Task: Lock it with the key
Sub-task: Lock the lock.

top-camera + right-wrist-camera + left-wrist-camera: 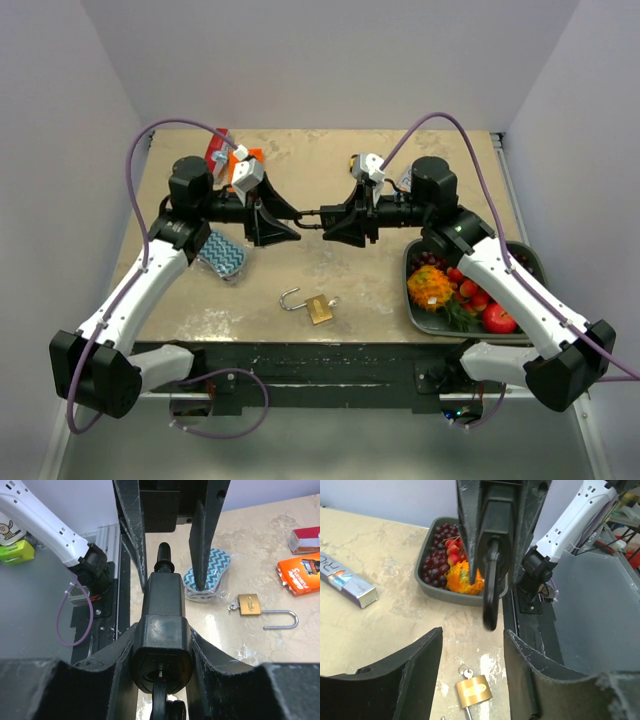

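Note:
A brass padlock (320, 309) lies on the table near the front edge, its shackle (292, 298) swung open and a small key (466, 672) at its body. It also shows in the left wrist view (473, 691) and the right wrist view (249, 604). My right gripper (335, 222) is held in the air above the table's middle, shut on a black padlock with a U-shaped black shackle (491, 595). My left gripper (285, 225) faces it, open, its fingers (415, 660) on either side of the shackle's tip without touching it.
A grey tray (520, 260) of fruit sits at the right. A blue zigzag pouch (222, 255) lies at the left. An orange packet (245, 160) and a red packet (218, 150) lie at the back left. A silver box (347, 580) lies on the table.

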Tool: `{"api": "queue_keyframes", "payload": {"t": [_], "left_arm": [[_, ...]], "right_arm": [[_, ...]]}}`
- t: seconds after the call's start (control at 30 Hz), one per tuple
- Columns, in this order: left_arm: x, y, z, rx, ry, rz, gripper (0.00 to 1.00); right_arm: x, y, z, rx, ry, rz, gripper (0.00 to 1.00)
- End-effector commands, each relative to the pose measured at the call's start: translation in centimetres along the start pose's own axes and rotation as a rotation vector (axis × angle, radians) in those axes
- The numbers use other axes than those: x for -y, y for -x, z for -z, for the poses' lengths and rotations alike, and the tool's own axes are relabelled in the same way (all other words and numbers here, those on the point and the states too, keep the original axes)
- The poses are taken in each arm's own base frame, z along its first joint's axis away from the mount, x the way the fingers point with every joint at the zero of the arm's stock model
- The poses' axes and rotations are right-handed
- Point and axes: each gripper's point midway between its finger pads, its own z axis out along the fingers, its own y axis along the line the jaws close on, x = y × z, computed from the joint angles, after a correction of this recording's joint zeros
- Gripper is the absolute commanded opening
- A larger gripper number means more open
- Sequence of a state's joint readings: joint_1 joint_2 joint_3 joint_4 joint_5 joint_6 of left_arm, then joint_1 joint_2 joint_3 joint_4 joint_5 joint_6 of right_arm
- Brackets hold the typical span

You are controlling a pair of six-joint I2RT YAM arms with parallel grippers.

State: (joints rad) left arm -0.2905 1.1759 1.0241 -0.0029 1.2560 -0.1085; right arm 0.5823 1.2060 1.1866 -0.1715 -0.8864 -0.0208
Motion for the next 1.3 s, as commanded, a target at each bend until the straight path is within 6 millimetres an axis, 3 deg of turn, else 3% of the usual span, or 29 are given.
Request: {"api": "queue_keyframes", "payload": {"t": [0.0, 0.13, 0.4, 0.53, 0.67, 0.8, 0.9, 1.0, 1.03, 1.13, 1.27], "left_arm": [[1.6, 3.1, -1.0, 0.037, -0.025, -0.144, 0.51], [1.8, 3.5, -1.4, 0.043, -0.031, -0.149, 0.37], [2.0, 3.5, -1.4, 0.038, -0.046, -0.153, 0.25], [2.5, 3.6, -1.8, 0.035, -0.069, -0.163, 0.28], [2.8, 3.5, -2.0, 0.028, -0.082, -0.163, 0.25], [2.9, 3.4, -2.2, 0.023, -0.092, -0.151, 0.0], [3.0, 3.3, -2.6, 0.018, -0.097, -0.142, 0.03], [2.8, 2.6, -2.5, -0.005, -0.081, -0.112, 0.31], [2.6, 2.4, -2.5, -0.012, -0.074, -0.112, 0.36], [2.3, 1.4, -2.3, -0.048, -0.058, -0.124, 0.38], [2.1, 0.7, -2.0, -0.076, -0.044, -0.144, 0.31]], "right_arm": [[-1.5, 3.4, 0.3, 0.086, 0.06, 0.112, 0.0], [-1.6, 3.4, 0.4, 0.082, 0.067, 0.125, 0.0], [-1.5, 2.7, 0.4, 0.059, 0.067, 0.131, 0.0], [-1.4, 2.4, 0.3, 0.052, 0.067, 0.134, 0.0], [-1.1, 2.4, 0.3, 0.051, 0.058, 0.14, 0.0], [-1.0, 2.3, 0.2, 0.048, 0.056, 0.148, 0.0], [-0.9, 2.4, 0.1, 0.053, 0.059, 0.154, 0.0], [-0.9, 2.7, 0.1, 0.057, 0.06, 0.163, 0.0], [-0.9, 2.6, 0.1, 0.053, 0.065, 0.169, 0.0], [-1.3, 2.5, 0.2, 0.048, 0.076, 0.17, 0.0], [-1.4, 2.4, 0.4, 0.041, 0.079, 0.18, 0.0]]}}
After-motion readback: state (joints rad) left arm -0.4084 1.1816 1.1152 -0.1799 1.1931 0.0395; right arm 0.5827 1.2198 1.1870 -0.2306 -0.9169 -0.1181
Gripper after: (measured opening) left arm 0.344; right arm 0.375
